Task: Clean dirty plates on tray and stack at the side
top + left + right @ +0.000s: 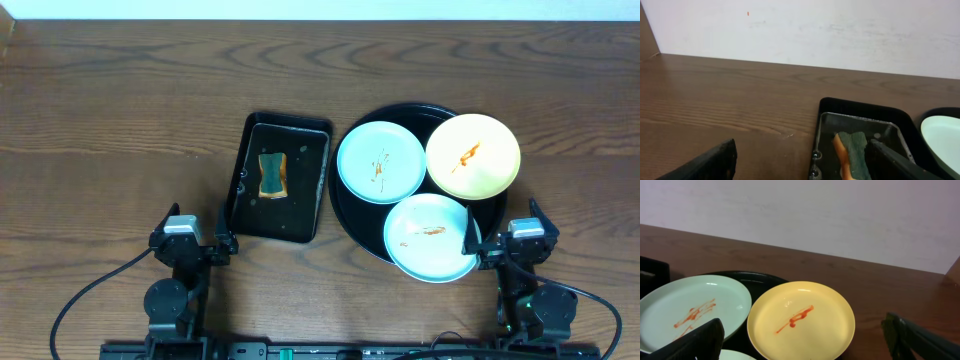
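Overhead, all three sauce-streaked plates sit on the round black tray [352, 222]: a mint plate [381, 162] left, the yellow plate [473, 156] right, a second mint plate [432, 237] nearest the right hand [505, 235]. The right wrist view catches only a sliver of that near plate, and shows the hand's fingers [690, 342] spread wide, holding nothing. The left wrist view shows the left hand [807, 162] equally open and empty, facing the sponge [852, 150] in the rectangular tray [865, 112].

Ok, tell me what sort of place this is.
Probably a robot test bench staged as a dishwashing spot: bare wooden table against a plain white wall, sauce-streaked plates on a round black tray, sponge in a smaller tray.
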